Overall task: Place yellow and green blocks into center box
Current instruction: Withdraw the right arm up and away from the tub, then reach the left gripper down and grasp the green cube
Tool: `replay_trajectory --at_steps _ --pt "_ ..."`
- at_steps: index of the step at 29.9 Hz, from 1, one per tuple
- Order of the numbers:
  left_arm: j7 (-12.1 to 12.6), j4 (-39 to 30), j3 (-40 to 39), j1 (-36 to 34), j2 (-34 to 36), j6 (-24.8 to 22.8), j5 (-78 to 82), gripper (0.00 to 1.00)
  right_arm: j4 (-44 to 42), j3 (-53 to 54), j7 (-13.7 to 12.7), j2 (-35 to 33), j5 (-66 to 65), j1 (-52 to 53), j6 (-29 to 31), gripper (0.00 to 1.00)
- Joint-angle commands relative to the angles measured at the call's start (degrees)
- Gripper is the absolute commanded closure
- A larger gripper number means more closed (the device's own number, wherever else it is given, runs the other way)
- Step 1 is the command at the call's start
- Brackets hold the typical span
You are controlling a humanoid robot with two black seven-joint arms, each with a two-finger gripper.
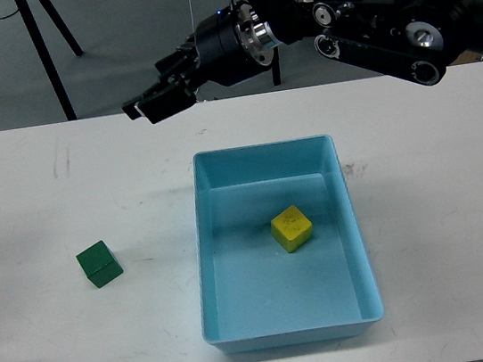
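The yellow block lies loose on the floor of the light blue box in the middle of the white table, slightly turned. The green block sits on the table to the left of the box, about a hand's width from its wall. My right gripper is raised high above the table's far edge, up and left of the box. It points left, its two fingers stand apart, and it holds nothing. My left arm and gripper are out of view.
The white table reaches all edges of the view but the top. Beyond its far edge are grey floor, black stand legs and a hanging cable. My right arm spans the upper right.
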Motion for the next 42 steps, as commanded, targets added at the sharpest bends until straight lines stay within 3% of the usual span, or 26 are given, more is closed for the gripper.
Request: replay_trajectory --at_steps 1,8,13,20,26,33,42 --pt "-0.15 0.3 -0.06 -4.63 1.38 -0.56 19.6 0.0 0.04 10.79 0.02 3.67 4.33 -3.82 0.0 0.02" --pt "-0.15 0.03 0.47 -12.54 4.81 -0.04 54.05 0.0 0.83 22.32 0.02 6.05 12.42 -12.7 -4.65 0.02" --pt "-0.15 -3.02 2.66 -13.43 5.33 -0.39 69.19 0.0 5.04 30.3 0.02 6.05 12.69 -21.74 -8.44 0.02" --pt "-0.15 -10.42 11.79 -13.77 9.64 0.05 73.86 0.0 15.84 43.32 0.02 -1.58 12.86 -35.89 -9.05 0.02" --pt "-0.15 -10.86 19.79 -14.66 9.73 0.14 83.6 0.0 26.13 51.23 0.02 -10.02 12.87 -49.51 -9.41 0.02" --pt "-0.15 -10.86 27.79 -14.74 6.39 5.15 89.16 0.0 35.8 62.13 0.02 -13.37 13.57 -67.09 -9.67 0.02" --pt "-0.15 -10.78 44.39 -24.48 7.18 4.01 95.42 0.0 40.47 74.09 0.02 -13.46 18.04 -85.2 -12.74 0.02"
